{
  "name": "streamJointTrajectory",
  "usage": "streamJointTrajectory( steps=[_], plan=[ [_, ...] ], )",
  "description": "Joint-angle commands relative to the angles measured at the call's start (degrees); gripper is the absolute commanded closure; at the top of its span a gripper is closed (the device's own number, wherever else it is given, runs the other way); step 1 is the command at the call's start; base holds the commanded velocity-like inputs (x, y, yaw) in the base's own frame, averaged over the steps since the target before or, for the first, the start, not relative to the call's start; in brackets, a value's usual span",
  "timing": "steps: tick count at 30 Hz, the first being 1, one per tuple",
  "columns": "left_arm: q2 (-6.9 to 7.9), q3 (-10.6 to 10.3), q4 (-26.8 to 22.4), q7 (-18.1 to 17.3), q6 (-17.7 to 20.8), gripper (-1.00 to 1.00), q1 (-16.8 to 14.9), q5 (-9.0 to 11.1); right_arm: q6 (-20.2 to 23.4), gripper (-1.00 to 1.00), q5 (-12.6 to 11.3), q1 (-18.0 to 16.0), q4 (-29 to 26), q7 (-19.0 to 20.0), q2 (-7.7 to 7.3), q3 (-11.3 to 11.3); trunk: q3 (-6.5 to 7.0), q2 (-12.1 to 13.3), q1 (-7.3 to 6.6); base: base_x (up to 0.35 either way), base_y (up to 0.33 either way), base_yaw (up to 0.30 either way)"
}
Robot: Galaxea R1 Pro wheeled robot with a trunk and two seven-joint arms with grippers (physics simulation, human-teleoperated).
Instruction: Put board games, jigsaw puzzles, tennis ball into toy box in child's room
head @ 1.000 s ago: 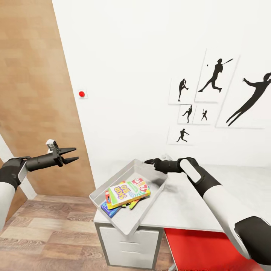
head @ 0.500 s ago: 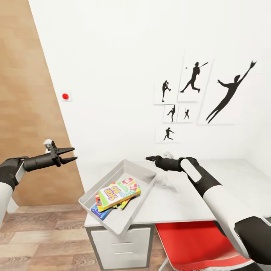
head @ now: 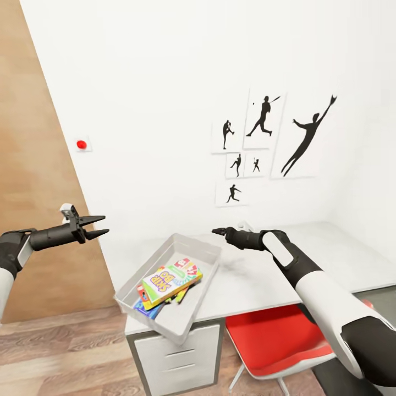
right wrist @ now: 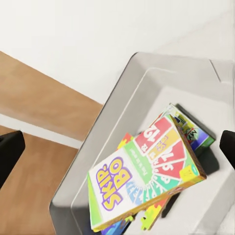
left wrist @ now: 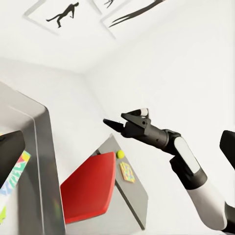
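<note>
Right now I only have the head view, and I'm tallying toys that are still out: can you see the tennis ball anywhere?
Observer: Yes. The left wrist view shows the tennis ball on the table's lower wing, past the red chair.
Operator: Anything near it?
Observer: A flat multicoloured square, probably a jigsaw puzzle, lies just beside it.
Operator: What's under the Skip-Bo box?
Observer: In the right wrist view, jigsaw-edged pieces stick out beneath the Skip-Bo box inside the toy box.

white arms (head: 324, 297); black wrists; black grippers (head: 98, 226)
</note>
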Motion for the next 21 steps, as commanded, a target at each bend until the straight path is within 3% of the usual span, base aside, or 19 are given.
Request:
streamJointTrajectory(
  steps=[1,9,21],
  plan=[
    [0.06,0.01,0.00,-0.25,0.61,-1.00,-0.03,-0.01,0.03,-1.00,0.17,-0.09,0.03,0.24,-0.02,0.20,-0.09,-0.14,0.03,-0.103,0.266,-0.253],
    [0.86,0.30,0.06,-0.25,-0.94,-1.00,-0.03,1.35,-0.08,-1.00,0.19,-0.09,0.28,0.22,-0.13,0.22,0.33,-0.14,0.03,-0.052,0.241,-0.252],
    [1.84,0.44,0.09,-0.25,-2.15,-1.00,-0.03,2.33,-3.29,-1.00,0.26,-0.01,0.59,0.22,0.02,0.49,1.00,-0.14,0.03,-0.002,0.029,-0.251]
  ],
)
